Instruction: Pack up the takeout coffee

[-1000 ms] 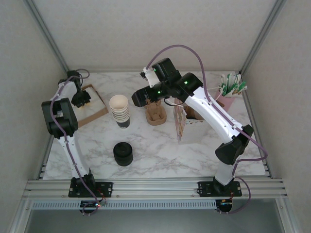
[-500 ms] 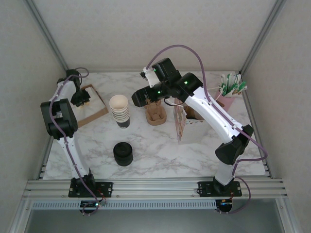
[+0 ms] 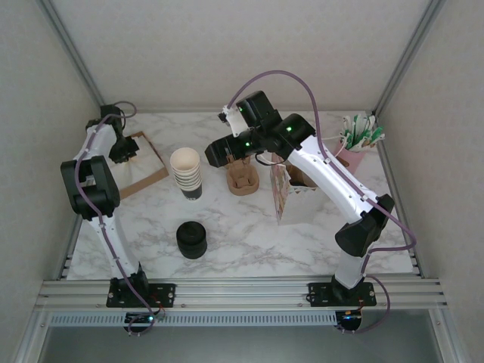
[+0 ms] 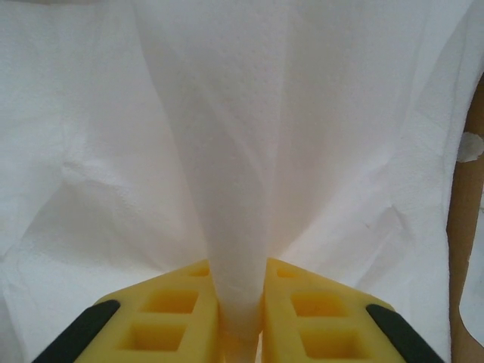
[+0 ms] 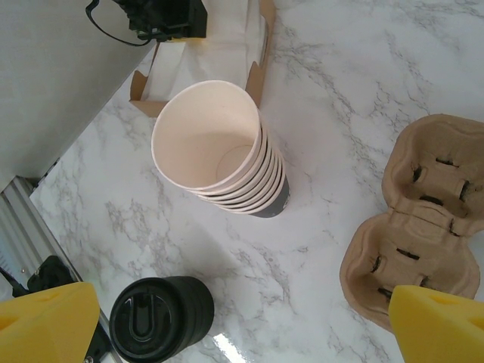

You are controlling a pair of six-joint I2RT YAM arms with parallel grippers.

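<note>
The marble table (image 3: pixel 242 249) carries everything. Taking it as a dial from above, the right arm (image 3: pixel 333 178) rises from 5 o'clock and bends over the middle toward 12. The right gripper (image 3: pixel 218 153) hangs above the surface with its jaws spread wide, a yellow fingertip (image 5: pixel 45 318) at each lower corner of the wrist view. The left arm (image 3: pixel 91 185) climbs the 9 o'clock edge and folds down at 10. There the left gripper (image 3: pixel 121 153) dips into a shallow cardboard box (image 3: pixel 160 168). Its yellow fingers (image 4: pixel 166 310) are pressed on a raised fold of white napkin (image 4: pixel 227 151), pinching it; more white napkin lines the box.

A patterned paper bag (image 3: pixel 281 195) stands upright at 3 o'clock; I cannot tell what it holds. A stack of cream-rimmed cups (image 3: pixel 187 172) tilts slightly at 10 o'clock near the centre, and the top cup shows its bare bottom. The pulp carrier (image 3: pixel 243 181) lies just toward 12, its wells unfilled. A squat stack of black lids (image 3: pixel 191 240) sits at 8 o'clock. At 2 o'clock a pink cup (image 3: pixel 352 155) holds green-and-white packets (image 3: pixel 361 134).

Where the takeout coffee stands, I cannot tell.
</note>
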